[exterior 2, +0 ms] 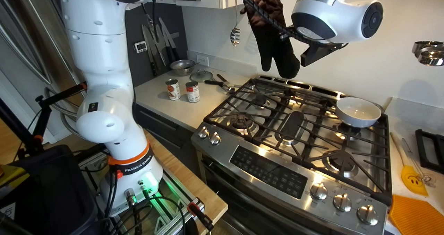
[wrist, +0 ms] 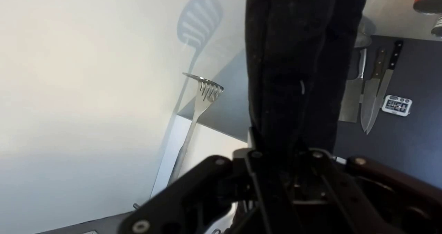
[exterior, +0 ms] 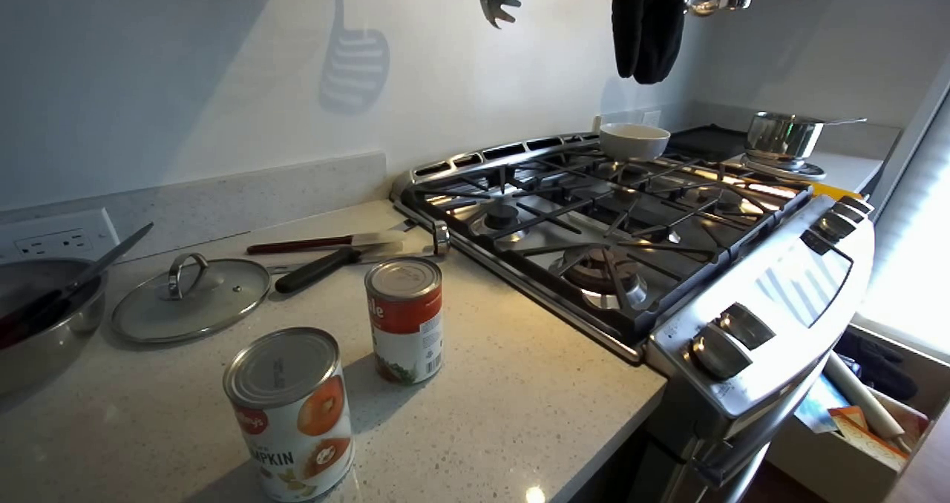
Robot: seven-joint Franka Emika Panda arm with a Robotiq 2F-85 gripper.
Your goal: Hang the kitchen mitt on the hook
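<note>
Mitt [exterior 2: 266, 41] held between the fingers [wrist: 246, 154], its lower end dangling beneath them: the grasp is judged done. Hook not visible; hanging and release presumably remain.

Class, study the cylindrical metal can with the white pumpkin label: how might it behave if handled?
The pumpkin can may be heavy for its size: its metal lid looks sealed. Pushed low, it would probably slide, standing upright on the smooth speckled counter. Knocked over, being cylindrical, it could roll.
</note>
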